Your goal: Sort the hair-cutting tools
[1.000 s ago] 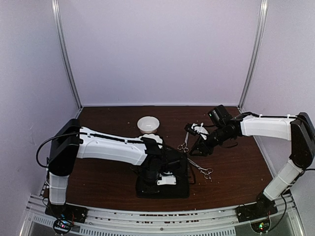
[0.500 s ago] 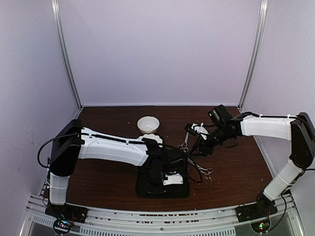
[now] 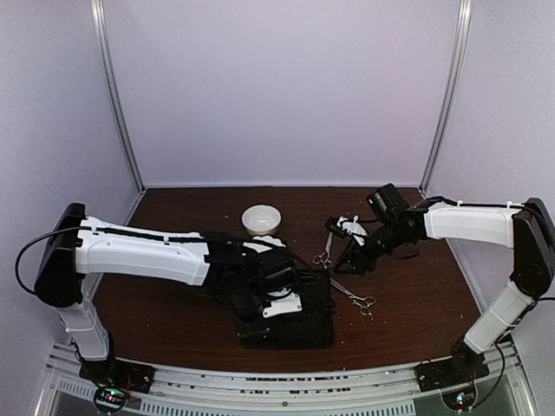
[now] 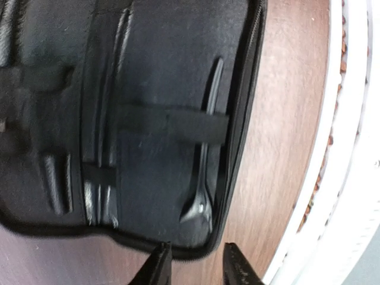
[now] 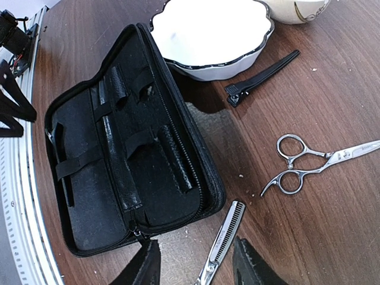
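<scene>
The light, stiff, slick scissors (image 5: 225, 233), framed by the parted fingers of the right gripper (image 5: 196, 252), are judged best pinched across the blades.

Two scissors (image 5: 325, 158) (image 5: 225, 234), clips (image 5: 261, 76) (image 4: 204, 172), bowls (image 5: 214, 68) (image 5: 294, 12); one case (image 5: 89, 208)

Silver scissors (image 5: 325, 160) lie flat on the desk (image 5: 338, 237), rings left, blades pointing right. Toothed thinning scissors (image 5: 225, 234) lie just beside the open case's (image 5: 89, 208) corner. A black clip (image 5: 264, 74) lies beside a bowl (image 5: 208, 65). A slim black tool (image 4: 203, 172) sits under a strap (image 4: 172, 123) inside the case.
</scene>
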### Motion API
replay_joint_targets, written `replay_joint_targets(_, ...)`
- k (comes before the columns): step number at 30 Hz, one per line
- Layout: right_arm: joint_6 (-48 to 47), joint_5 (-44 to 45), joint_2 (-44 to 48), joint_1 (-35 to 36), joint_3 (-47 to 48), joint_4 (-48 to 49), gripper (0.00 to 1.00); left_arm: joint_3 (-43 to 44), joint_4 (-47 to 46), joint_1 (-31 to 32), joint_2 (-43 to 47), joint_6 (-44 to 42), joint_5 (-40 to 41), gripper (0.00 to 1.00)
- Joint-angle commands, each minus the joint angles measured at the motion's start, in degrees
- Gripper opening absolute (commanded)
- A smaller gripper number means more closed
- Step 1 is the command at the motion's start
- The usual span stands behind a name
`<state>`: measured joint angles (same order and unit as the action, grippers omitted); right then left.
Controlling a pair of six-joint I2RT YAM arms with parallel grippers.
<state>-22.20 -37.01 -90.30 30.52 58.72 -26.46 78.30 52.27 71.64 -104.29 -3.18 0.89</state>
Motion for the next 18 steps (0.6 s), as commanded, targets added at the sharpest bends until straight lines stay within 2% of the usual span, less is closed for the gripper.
replay_joint_targets(1, -0.35, 0.59, 1.46, 0.41, 1.2, -0.36, 0.44, -4.18, -0.57, -0.17, 1.06, 2.79, 1.14, 0.23)
replay_joint_targets(5, -0.33, 0.45, 1.16, 0.39, 1.22, -0.35, 0.44, -6.57, -2.71, -0.27, -0.25, 3.3, 1.19, 0.11)
replay_joint_targets(10, -0.3, 0.89, 0.93, 0.41, 1.29, -0.41, 0.44, -6.84, -6.52, -0.27, -2.21, 3.93, 1.13, 0.1)
replay_joint_targets(18, -0.69, 1.7, 1.61, 0.41, 1.11, -0.7, 0.44, -4.49, -7.35, -0.27, -5.01, 2.04, 0.28, 0.11)
